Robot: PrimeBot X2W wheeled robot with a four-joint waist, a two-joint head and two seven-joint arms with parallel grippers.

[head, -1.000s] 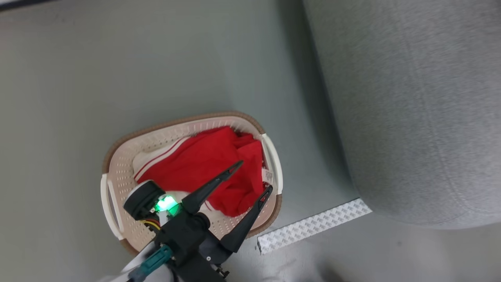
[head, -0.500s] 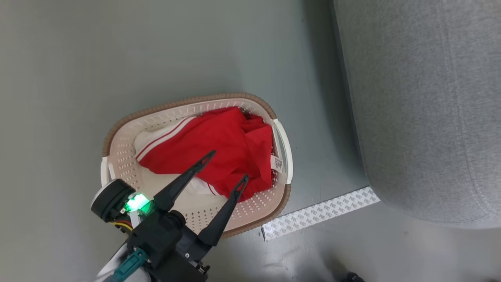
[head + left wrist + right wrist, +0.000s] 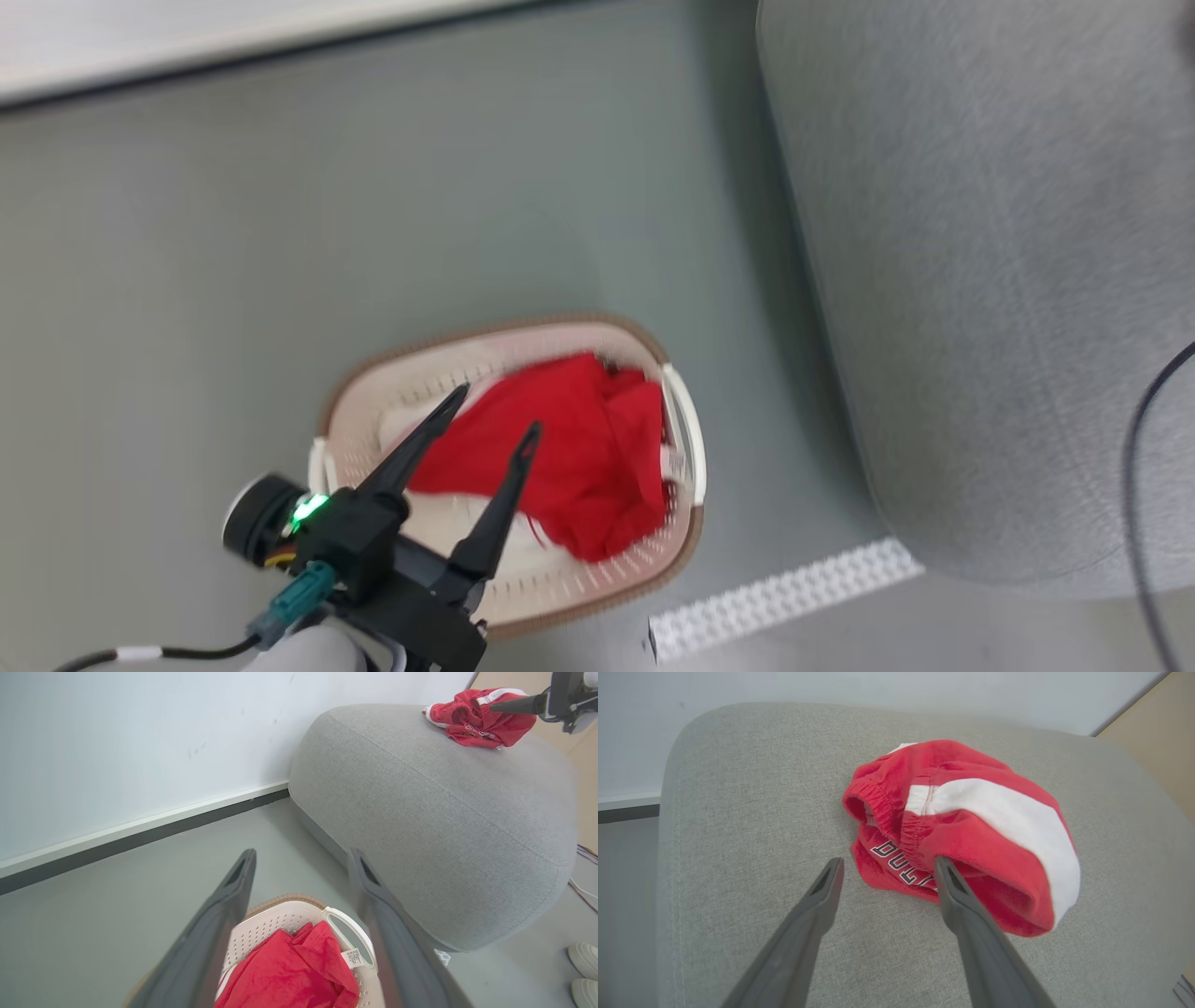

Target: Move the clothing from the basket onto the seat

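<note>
The grey-green floor carries the basket, the big grey seat near it, and 1 white textured strip beside the basket. 1 red garment lies on the seat.

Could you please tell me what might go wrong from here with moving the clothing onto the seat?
1. The left gripper hangs open over the crumpled red fabric garment in the oval cream-white perforated plastic basket; its long fingers could hook the wall or white handle and lift the basket too.
2. The open right gripper has one finger close against the red-and-white lettered garment on the large grey woven-fabric seat cushion; drawing back might drag it.
</note>
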